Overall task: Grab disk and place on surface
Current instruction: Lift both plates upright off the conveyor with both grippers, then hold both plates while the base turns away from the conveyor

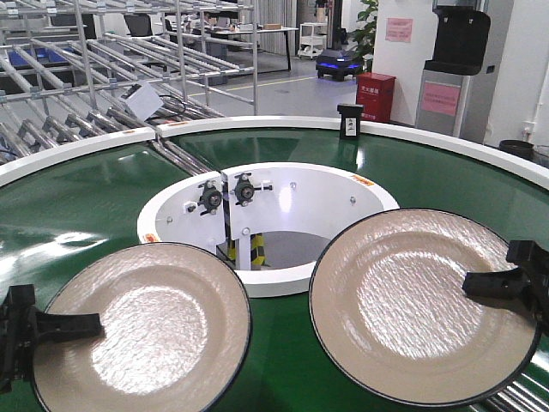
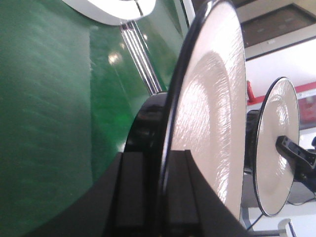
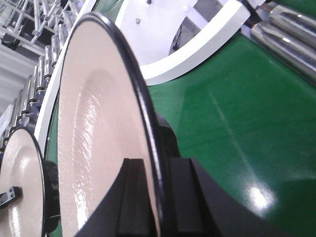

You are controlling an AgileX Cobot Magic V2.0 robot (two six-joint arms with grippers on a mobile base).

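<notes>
Two beige disks with black rims sit over the green belt surface (image 1: 412, 172). My left gripper (image 1: 96, 325) is shut on the outer rim of the left disk (image 1: 146, 335). In the left wrist view that rim (image 2: 170, 128) runs between the two fingers, and my left gripper (image 2: 164, 165) clamps it. My right gripper (image 1: 468, 282) is shut on the right disk (image 1: 412, 300). The right wrist view shows the right disk (image 3: 94, 133) edge-on in my right gripper (image 3: 158, 168). Whether either disk touches the belt cannot be told.
A white ring hub (image 1: 274, 279) with black fittings stands between the disks at the belt's centre. A small black box (image 1: 349, 120) sits on the far white rim. Metal roller racks (image 1: 103, 77) fill the back left, and steel rollers (image 1: 523, 396) lie at the lower right.
</notes>
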